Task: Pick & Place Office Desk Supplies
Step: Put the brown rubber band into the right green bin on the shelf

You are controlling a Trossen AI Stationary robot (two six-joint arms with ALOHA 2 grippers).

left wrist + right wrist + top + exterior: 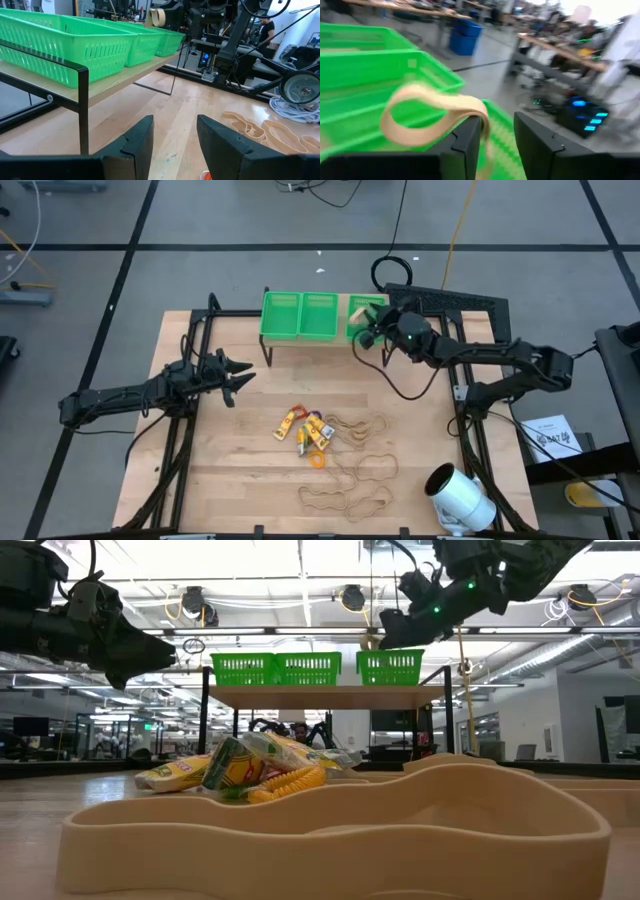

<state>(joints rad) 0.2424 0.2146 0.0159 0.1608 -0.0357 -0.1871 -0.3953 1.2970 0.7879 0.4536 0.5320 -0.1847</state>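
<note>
My right gripper [497, 135] hangs open over the rightmost green basket [366, 316] on the raised shelf. A tan rubber-band loop [427, 115] sits at its one fingertip and shows above the basket [358, 308]. The other desk supplies lie on the table's middle: yellow packets [305, 430], an orange ring [317, 461] and loose tan rubber bands [360, 425]. My left gripper [243, 375] waits open and level at the table's left, its fingers [135, 145] pointing toward the shelf and touching nothing. My right gripper's one finger [469, 137] has the rubber band's near end [476, 109] lying over its tip. The other finger stands apart from the band, so nothing is pinched. The loop juts out level from the fingertip over the green basket [380, 65], clear of the table.
Three green baskets [300, 315] stand in a row on the black-legged shelf [82, 80] at the table's far edge. A large white cylinder [460, 496] lies at the near right corner. Bare wood lies between my left gripper and the pile.
</note>
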